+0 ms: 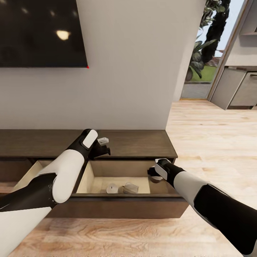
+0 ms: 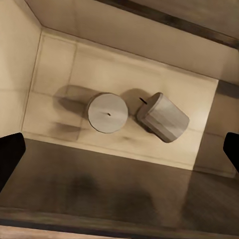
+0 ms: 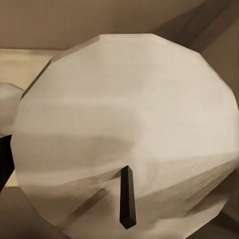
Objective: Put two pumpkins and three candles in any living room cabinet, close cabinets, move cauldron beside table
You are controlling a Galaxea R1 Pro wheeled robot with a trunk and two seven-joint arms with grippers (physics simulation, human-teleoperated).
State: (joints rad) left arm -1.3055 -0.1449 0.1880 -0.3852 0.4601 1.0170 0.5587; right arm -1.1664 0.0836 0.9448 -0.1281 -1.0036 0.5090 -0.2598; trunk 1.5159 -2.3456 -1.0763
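The dark-brown cabinet (image 1: 142, 143) has a drawer (image 1: 117, 167) pulled out, with a pale interior. On the drawer floor are two tan candles: one upright (image 1: 112, 188) (image 2: 107, 113), one tipped on its side (image 1: 131, 187) (image 2: 163, 117). My left gripper (image 1: 104, 147) hovers open above the drawer's back edge, its dark fingertips (image 2: 10, 155) spread wide. My right gripper (image 1: 153, 175) is down in the drawer's right end, shut on a third candle (image 3: 124, 124) whose face and black wick show close up. The pumpkins and the cauldron are out of view.
A second drawer (image 1: 34, 171) stands open at the left under my left arm. A black TV (image 1: 43, 32) hangs on the grey wall above. At the right, light wood floor (image 1: 210, 142) leads to a glass door (image 1: 205, 53) and grey kitchen units (image 1: 239, 89).
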